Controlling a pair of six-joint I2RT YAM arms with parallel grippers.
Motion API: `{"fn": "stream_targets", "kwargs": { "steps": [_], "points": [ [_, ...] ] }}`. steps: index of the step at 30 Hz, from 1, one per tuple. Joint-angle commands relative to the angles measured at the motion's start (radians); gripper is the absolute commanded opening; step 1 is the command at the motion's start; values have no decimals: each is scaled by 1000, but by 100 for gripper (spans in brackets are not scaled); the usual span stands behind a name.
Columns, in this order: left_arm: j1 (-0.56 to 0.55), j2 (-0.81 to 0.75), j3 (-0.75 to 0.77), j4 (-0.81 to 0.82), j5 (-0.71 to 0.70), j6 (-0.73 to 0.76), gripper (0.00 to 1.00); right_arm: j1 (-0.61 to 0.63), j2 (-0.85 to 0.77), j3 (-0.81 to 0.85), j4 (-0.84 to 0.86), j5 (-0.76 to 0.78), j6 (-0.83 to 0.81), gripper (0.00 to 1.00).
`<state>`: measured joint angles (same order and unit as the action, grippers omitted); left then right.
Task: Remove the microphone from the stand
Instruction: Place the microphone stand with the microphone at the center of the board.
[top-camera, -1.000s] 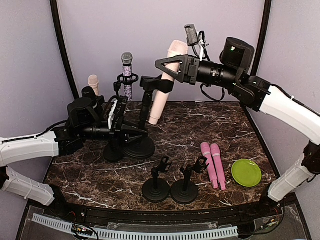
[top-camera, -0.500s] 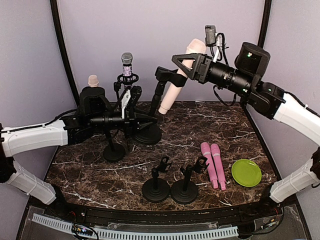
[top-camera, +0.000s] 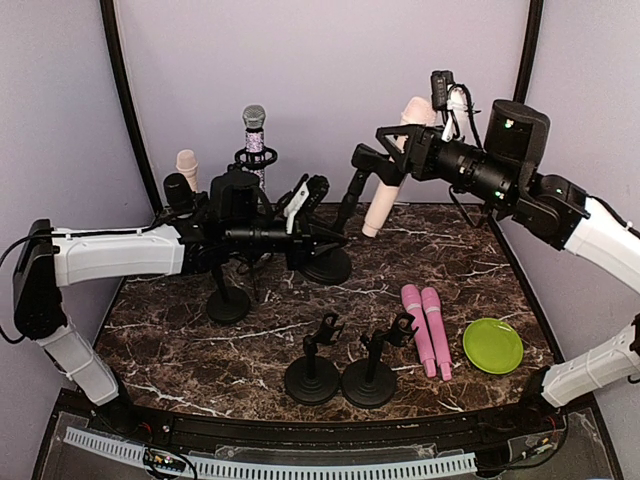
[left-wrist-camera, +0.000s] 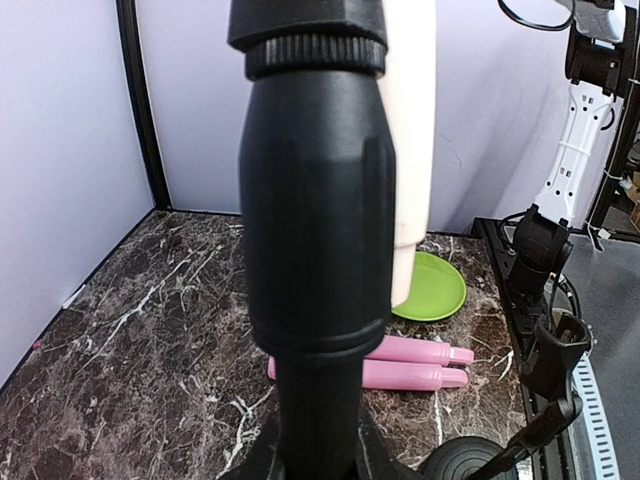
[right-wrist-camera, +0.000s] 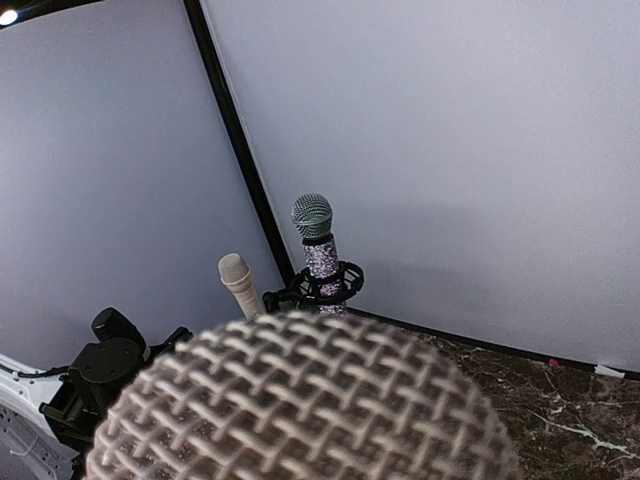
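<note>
**A:** What changed in the last second?

**B:** Both arms went to the right together. The stand (top-camera: 328, 265) was carried with them above the table (top-camera: 480, 270), and its base is now nearer the middle, at the back. The microphone (top-camera: 384, 195) travelled with it, so I judge it is not free yet. It seems still to sit in the clip, though from above the clip is hard to see.

**A:** And the arms?

**B:** The left gripper (top-camera: 318, 238) reaches across above the table, pressed closed on the stand's stem. The right gripper (top-camera: 397, 140) comes in high from the right, its fingers clamped on the upper part of the leaning microphone.
</note>
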<state>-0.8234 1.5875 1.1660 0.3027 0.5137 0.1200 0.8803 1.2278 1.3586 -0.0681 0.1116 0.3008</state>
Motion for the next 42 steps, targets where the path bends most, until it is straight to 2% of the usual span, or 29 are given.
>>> {"fn": "stream_targets", "kwargs": {
  "steps": [1, 9, 22, 25, 28, 32, 42],
  "points": [
    [-6, 54, 81, 58, 3, -9, 0, 8, -18, -19, -24, 54, -20, 6],
    [-13, 172, 138, 80, 48, -27, 0, 8, -41, -91, -33, 122, -5, 6],
    [-31, 313, 90, 179, 126, -35, 1, 8, -68, -261, 26, 131, 50, 6],
    [-34, 333, 62, 212, 131, -39, 6, 8, -70, -299, 53, 139, 55, 6],
    [-36, 349, 28, 238, 132, -40, 17, 8, -78, -343, 84, 147, 62, 6],
    [-37, 377, -8, 262, 138, -47, 28, 8, -93, -406, 134, 160, 72, 6],
    [-40, 408, -55, 309, 159, -55, 40, 8, -101, -464, 170, 160, 83, 6]
  ]
}}
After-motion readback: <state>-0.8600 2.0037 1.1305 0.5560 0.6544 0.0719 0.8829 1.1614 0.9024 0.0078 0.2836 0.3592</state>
